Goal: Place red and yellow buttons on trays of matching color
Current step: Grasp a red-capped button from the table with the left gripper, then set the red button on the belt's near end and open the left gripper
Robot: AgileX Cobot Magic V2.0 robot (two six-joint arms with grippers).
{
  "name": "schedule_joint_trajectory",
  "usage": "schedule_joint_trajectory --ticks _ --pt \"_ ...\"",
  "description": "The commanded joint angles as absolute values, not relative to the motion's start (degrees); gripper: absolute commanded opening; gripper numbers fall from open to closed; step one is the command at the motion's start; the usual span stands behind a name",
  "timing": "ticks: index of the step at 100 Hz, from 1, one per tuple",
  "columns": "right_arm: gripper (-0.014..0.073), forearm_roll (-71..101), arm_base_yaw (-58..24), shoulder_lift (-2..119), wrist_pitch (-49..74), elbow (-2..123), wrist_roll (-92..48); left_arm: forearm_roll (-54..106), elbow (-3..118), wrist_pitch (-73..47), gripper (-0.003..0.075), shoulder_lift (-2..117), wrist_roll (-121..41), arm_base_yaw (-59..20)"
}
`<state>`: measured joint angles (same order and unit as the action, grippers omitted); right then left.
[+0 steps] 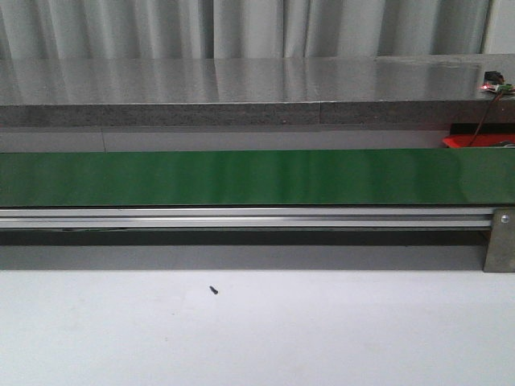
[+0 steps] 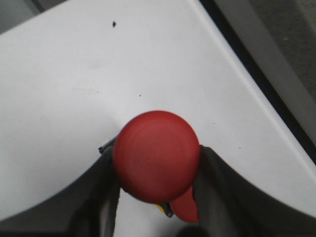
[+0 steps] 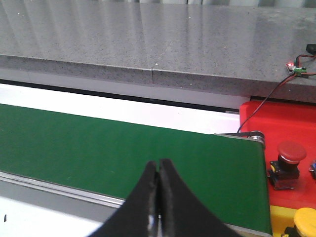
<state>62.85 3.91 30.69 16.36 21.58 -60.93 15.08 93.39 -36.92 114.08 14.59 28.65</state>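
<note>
Your left hand (image 2: 157, 195) is clamped on a red button (image 2: 156, 155) above the bench (image 2: 74, 89); next, carry it beyond the green belt (image 3: 98, 148) to the red tray (image 3: 281, 116). Right hand (image 3: 158, 197): fingers together, empty.

2 red btns (image 2: 157, 155) (image 3: 290, 152), 1 yellow btn (image 3: 307, 219), 1 red tray (image 3: 286, 123).

No readable text, label, brand, number or sign is showing anywhere in the front or either wrist view.
</note>
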Motion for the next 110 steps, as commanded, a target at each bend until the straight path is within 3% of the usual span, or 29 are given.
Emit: schedule_joint_trajectory --ticks 1,51,95,105,110 --pt "-0.0059 65.0 3.8 30.7 14.7 23.0 -61.6 13.9 95.1 -37.0 0.0187 107.7 12.5 28.8" --pt "-0.0059 65.4 3.8 30.7 14.3 23.0 -61.6 15.3 89.5 -46.4 0.0188 99.9 4.1 24.2" --pt "-0.0059 65.4 3.8 30.7 14.3 23.0 -61.6 16.9 81.7 -42.5 0.0188 100.0 1.5 17.4" --pt "-0.0059 65.4 3.8 30.7 14.2 23.0 -61.6 16.9 81.2 -42.4 0.0211 100.0 0.0 17.1" --pt "-0.0059 65.4 3.8 30.7 14.2 23.0 -61.6 16.9 81.2 -42.5 0.0262 100.0 0.0 17.1"
